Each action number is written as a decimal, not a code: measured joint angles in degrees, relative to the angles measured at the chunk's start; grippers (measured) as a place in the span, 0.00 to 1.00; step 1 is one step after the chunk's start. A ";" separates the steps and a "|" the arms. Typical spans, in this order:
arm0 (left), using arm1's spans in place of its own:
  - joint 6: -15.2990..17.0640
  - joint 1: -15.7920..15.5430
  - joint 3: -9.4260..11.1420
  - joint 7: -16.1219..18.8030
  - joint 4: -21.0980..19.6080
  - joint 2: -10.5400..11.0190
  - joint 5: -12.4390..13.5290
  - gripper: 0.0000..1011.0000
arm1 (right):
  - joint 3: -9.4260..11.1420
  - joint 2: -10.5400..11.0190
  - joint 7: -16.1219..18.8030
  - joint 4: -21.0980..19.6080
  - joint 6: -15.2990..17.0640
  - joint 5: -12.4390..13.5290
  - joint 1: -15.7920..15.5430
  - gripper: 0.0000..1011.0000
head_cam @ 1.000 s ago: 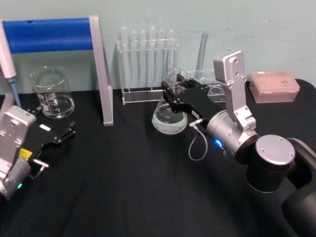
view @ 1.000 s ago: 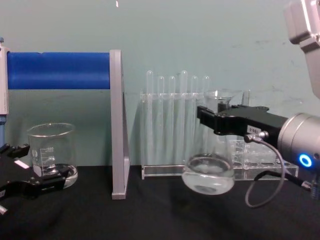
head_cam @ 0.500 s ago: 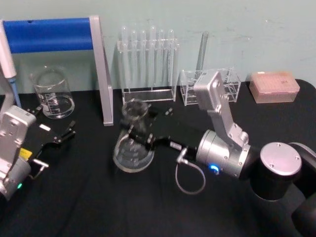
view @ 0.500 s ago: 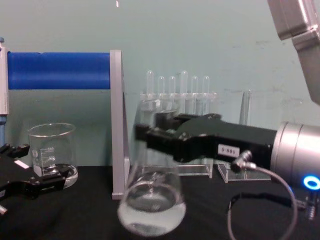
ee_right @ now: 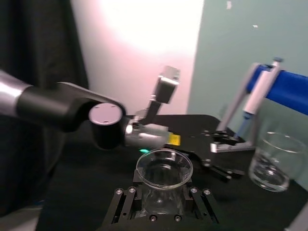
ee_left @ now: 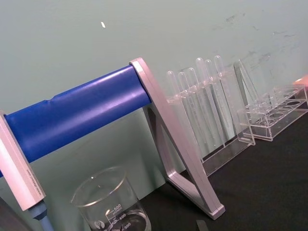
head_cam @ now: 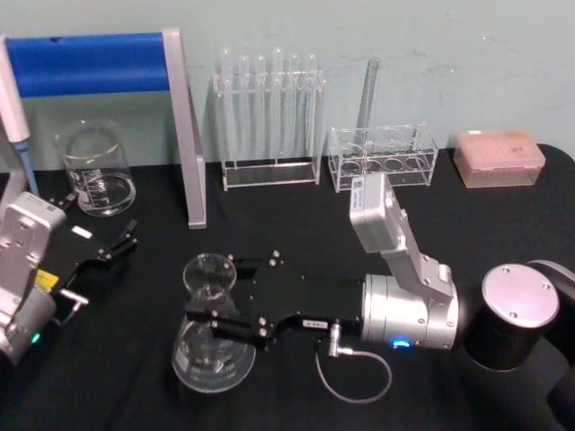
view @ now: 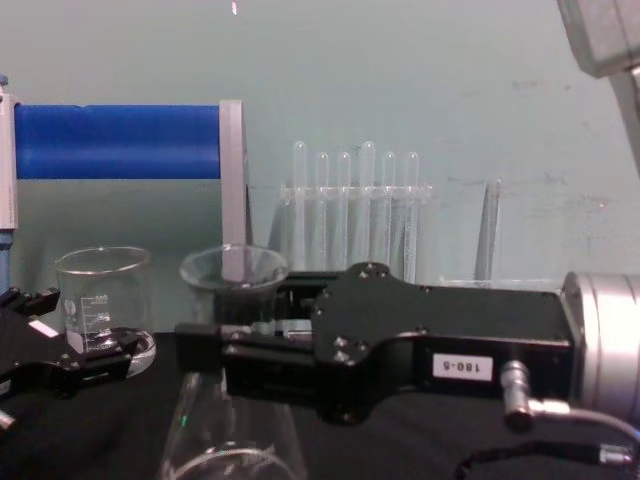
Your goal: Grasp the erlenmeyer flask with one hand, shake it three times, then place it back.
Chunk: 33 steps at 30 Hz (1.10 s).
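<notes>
Nearest the robot, the right gripper (head_cam: 220,296) is pinched across the narrow neck of the erlenmeyer flask (head_cam: 212,361), one black finger on each side just under the flared rim. The flask stands upright over the front of the black table cover (head_cam: 269,215); whether its wide base touches the cover I cannot tell. The hold looks sound for shaking: in the right wrist view the flask (ee_right: 163,168) sits centred between the fingers. I judge the shake is best done in short, even strokes with the mouth up, since the base seems to hold a little clear liquid, and the pinch should not loosen until the base sits flat. To the left, the left gripper (head_cam: 97,223) is held above the table with its fingers spread and empty, so a stroke that way should stop short of it. Farther back, the grey upright of the blue-barred stand (head_cam: 184,135) and the glass beaker (head_cam: 94,171) beside it limit travel to the left. The test-tube rack (head_cam: 269,117), the low clear rack (head_cam: 382,157) and the pink tip box (head_cam: 499,154) line the back wall, well apart from the flask.
</notes>
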 joint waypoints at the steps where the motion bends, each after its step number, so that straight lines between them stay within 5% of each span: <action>1: 0.00 0.00 0.00 0.00 0.00 0.00 0.00 0.99 | -0.37 0.37 0.97 -0.09 -0.13 0.44 0.22 0.44; 9: 0.00 0.00 0.00 0.00 0.00 0.00 0.00 0.99 | -2.23 1.83 3.92 -0.28 -1.20 1.45 1.20 0.44; 16: 0.00 0.00 0.00 0.00 0.00 0.00 0.00 0.99 | -2.99 2.06 3.05 -0.04 -1.37 1.81 1.75 0.44; 23: 0.00 0.00 0.00 0.00 0.00 0.00 0.00 0.99 | -1.77 0.28 -3.95 1.29 0.06 1.69 1.65 0.44; 33: 0.00 0.00 0.00 0.00 0.00 0.00 0.00 0.99 | 3.87 -5.40 -20.75 4.61 2.30 -2.15 -0.05 0.44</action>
